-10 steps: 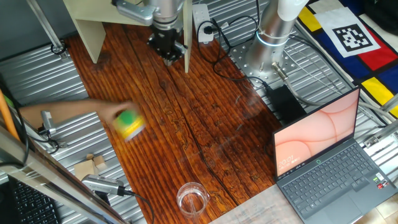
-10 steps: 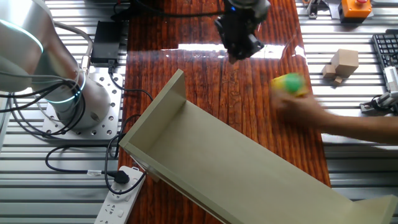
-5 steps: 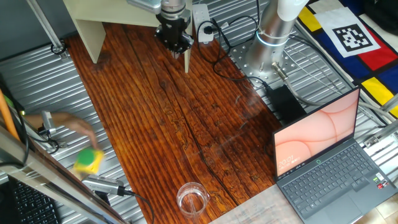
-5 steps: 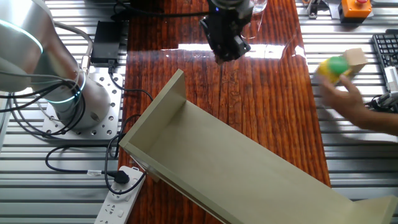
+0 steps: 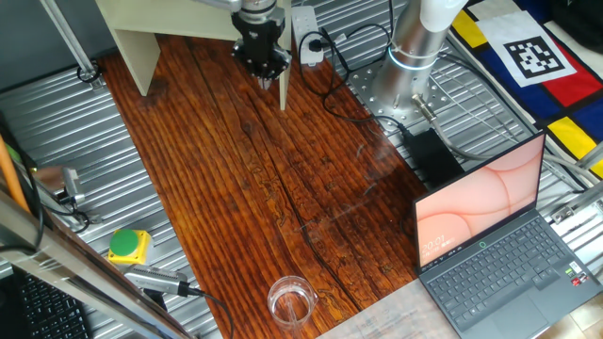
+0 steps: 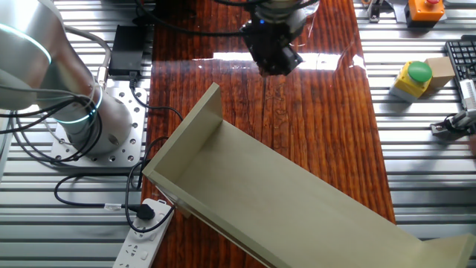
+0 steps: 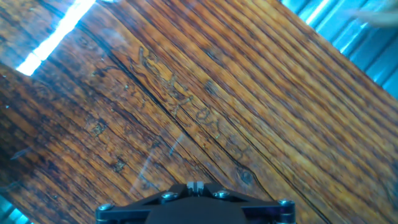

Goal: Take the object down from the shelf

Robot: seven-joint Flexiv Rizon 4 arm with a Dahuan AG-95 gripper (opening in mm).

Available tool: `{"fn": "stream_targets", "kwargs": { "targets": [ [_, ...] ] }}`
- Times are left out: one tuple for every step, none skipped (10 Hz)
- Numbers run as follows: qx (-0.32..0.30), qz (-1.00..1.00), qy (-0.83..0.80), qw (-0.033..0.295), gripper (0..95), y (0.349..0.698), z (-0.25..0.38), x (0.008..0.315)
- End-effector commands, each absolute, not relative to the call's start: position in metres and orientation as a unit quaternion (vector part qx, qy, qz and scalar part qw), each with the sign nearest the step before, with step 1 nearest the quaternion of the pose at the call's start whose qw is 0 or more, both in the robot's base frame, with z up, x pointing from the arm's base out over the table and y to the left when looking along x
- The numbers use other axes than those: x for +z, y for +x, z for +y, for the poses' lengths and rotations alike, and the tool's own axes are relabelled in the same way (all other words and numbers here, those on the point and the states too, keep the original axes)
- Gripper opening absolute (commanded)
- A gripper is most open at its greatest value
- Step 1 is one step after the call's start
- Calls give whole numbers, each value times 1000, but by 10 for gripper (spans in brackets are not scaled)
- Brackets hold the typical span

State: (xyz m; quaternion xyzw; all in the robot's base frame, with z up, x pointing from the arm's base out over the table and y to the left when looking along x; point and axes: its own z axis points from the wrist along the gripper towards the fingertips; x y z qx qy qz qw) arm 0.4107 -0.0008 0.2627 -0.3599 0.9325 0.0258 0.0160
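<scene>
The yellow box (image 5: 128, 246) sits off the wooden table (image 5: 245, 198) — the gripper (image 5: 262, 68) hovers beside the shelf (image 6: 282, 201), apparently empty; its fingers are closed.

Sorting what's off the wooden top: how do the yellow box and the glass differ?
The yellow box is opaque, blocky, green-buttoned, and sits on the ribbed metal beside the wood. The glass is clear, round, open-topped, and stands on the wood's near edge. Both rest upright, untouched by the claw.

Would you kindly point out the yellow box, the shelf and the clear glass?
yellow box (image 6: 413, 78), the other fixed view, on its green button.
shelf (image 6: 297, 208), the other fixed view, on its flat board.
clear glass (image 5: 291, 301), one fixed view, on its rim.
</scene>
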Motion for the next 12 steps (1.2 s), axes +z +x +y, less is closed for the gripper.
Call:
{"fn": "stream_targets", "kwargs": {
  "targets": [
    [14, 940, -340, -18, 0, 413, 0, 262],
    [15, 940, -340, -17, 0, 413, 0, 262],
    [15, 939, -343, -17, 0, 413, 0, 262],
    [15, 940, -341, -17, 0, 413, 0, 262],
    [17, 939, -342, -16, 0, 413, 0, 262],
    [17, 939, -343, -17, 0, 412, 0, 262],
    [17, 940, -340, -17, 0, 412, 0, 263],
    [18, 941, -338, -16, 0, 412, 1, 263],
    [19, 941, -337, -15, 0, 411, 1, 263],
    [18, 941, -336, -15, 0, 411, 1, 263],
    [18, 941, -336, -16, 0, 411, 1, 263],
    [17, 942, -335, -16, 0, 410, 1, 263]
  ]
}}
